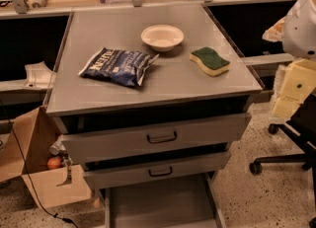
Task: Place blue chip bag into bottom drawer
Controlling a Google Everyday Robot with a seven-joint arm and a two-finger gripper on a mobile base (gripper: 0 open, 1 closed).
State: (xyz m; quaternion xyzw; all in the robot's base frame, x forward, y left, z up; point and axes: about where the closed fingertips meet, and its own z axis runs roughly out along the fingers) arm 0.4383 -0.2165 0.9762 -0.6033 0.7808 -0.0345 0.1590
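The blue chip bag (118,66) lies flat on the left half of the grey cabinet top (163,86), its white lettering facing up. The bottom drawer (158,205) is pulled out below the two upper drawers, and its flat grey floor shows nothing inside. My gripper (292,93) hangs at the right edge of the view, under a white arm segment (301,22). It is off the cabinet's right side and far from the bag, holding nothing that I can see.
A white bowl (162,37) and a green-and-yellow sponge (210,61) sit on the cabinet top. The two upper drawers (158,137) stand slightly ajar. A cardboard box (34,168) is on the floor at left, a chair base (281,160) at right.
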